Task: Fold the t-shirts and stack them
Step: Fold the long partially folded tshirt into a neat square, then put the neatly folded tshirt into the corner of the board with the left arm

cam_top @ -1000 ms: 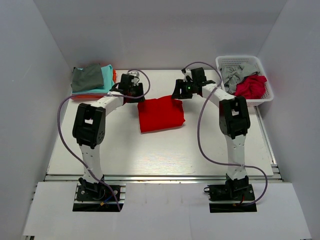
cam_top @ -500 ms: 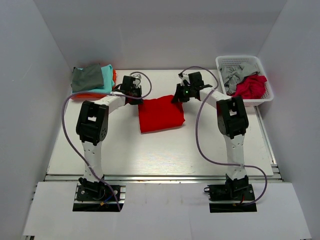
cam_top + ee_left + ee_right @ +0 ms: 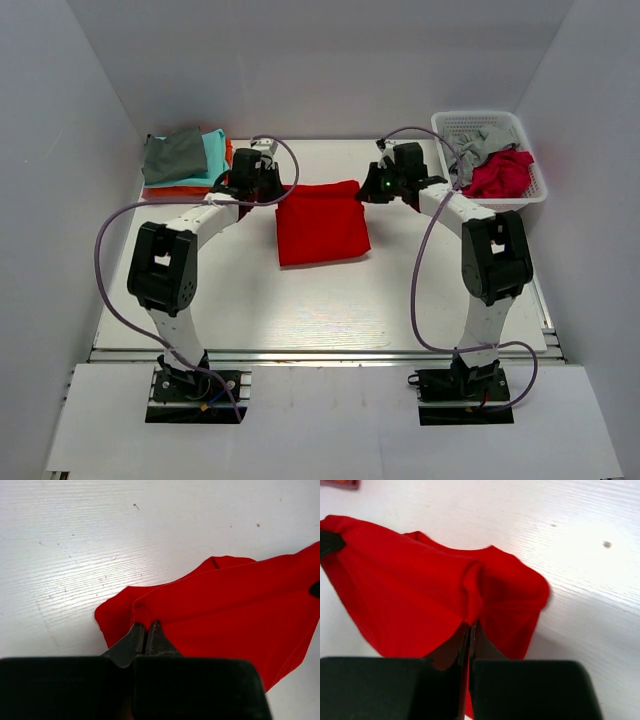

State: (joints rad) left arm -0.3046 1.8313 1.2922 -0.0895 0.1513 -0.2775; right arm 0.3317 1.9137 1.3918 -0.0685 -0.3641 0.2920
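Right wrist view: red t-shirt partly behind right hand

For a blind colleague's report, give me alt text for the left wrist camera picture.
The left gripper, shut, pinches a fold at the edge of a bright red t-shirt above a white table. The cloth spreads toward the picture's right edge.
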